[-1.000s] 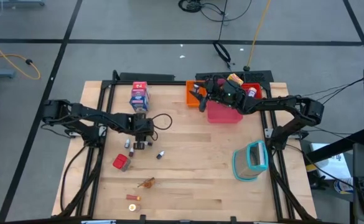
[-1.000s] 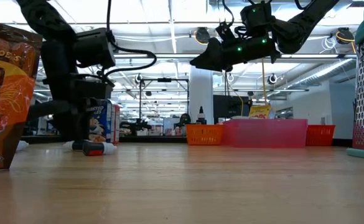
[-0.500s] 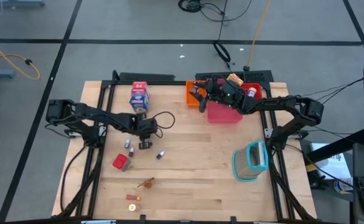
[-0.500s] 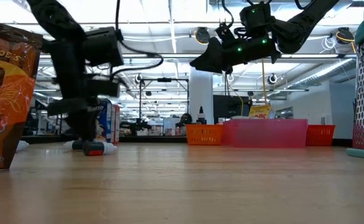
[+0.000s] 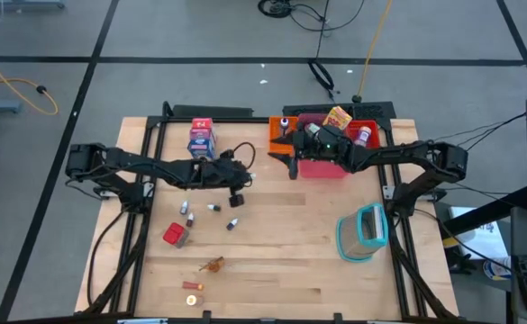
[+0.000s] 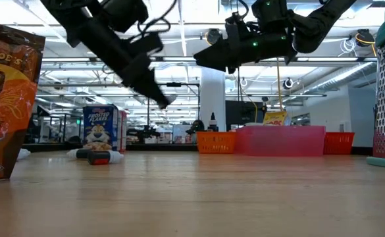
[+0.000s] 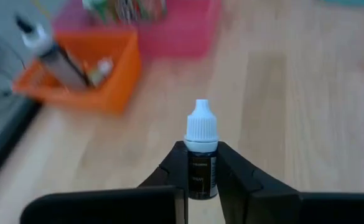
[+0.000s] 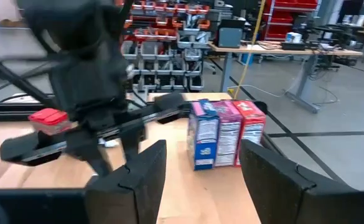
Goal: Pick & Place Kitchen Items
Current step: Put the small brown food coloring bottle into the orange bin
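White-capped, the small bottle (image 7: 201, 152) has left the counter (image 5: 281, 234), clamped in your left tool (image 5: 237, 192), now swinging toward the orange tray (image 5: 276, 135) at one o'clock, while your right tool (image 5: 294, 167) hovers empty, fingers apart, beside the trays.

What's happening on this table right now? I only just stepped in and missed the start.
Two robot arms are sorting toy groceries. The left gripper is shut on a small white-capped bottle and carries it in the air, with the orange tray and pink tray ahead of it. The right gripper hangs open beside those trays, empty. Other small bottles, a red cube and a cereal carton remain on the table.
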